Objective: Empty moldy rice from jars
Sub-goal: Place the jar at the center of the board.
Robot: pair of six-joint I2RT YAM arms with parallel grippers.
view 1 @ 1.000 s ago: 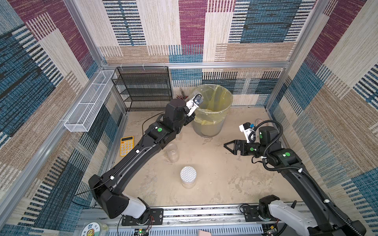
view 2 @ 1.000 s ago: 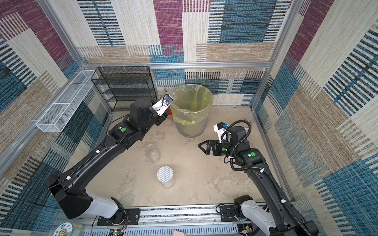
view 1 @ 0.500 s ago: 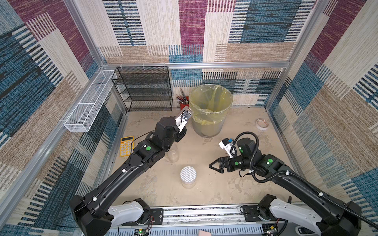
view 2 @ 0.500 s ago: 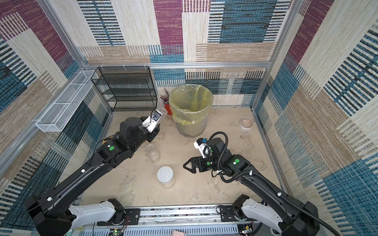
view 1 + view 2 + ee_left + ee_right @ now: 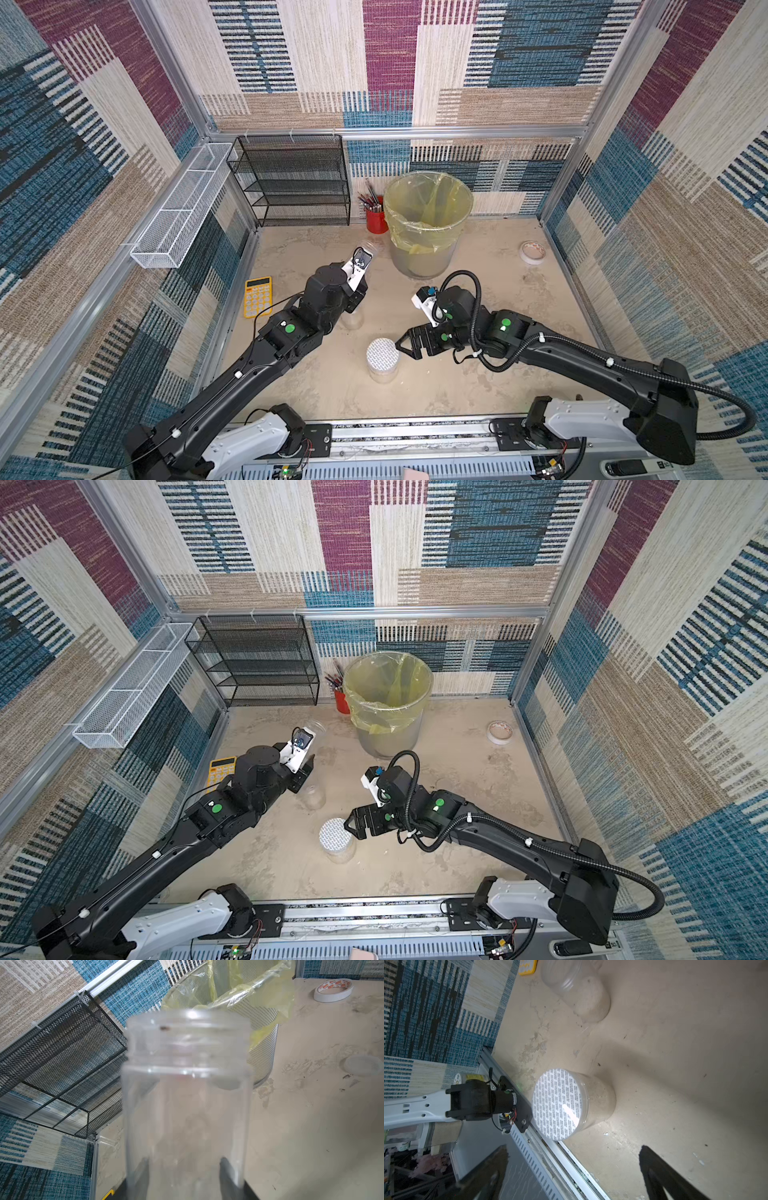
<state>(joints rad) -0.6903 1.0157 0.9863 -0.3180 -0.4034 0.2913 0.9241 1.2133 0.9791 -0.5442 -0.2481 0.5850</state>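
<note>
Right wrist view, white jar lid (image 5: 557, 1103), rows of unreadable print

Right gripper (image 5: 402, 347) spread wide — just beside white-lidded jar (image 5: 382, 353); yellow-bagged bin (image 5: 420, 261) behind

My stained beige desk (image 5: 519, 316) and what stands on it.
At the far left is a black mesh rack (image 5: 299, 183), then a red pencil cup (image 5: 376, 220) just beside the bin (image 5: 424, 249) with its yellow bag. A tape roll (image 5: 533, 252) lies far right and a yellow calculator (image 5: 257, 296) at the left edge. Mid-desk stands a clear jar (image 5: 314, 798), and nearer me a white-lidded jar (image 5: 382, 353).
</note>
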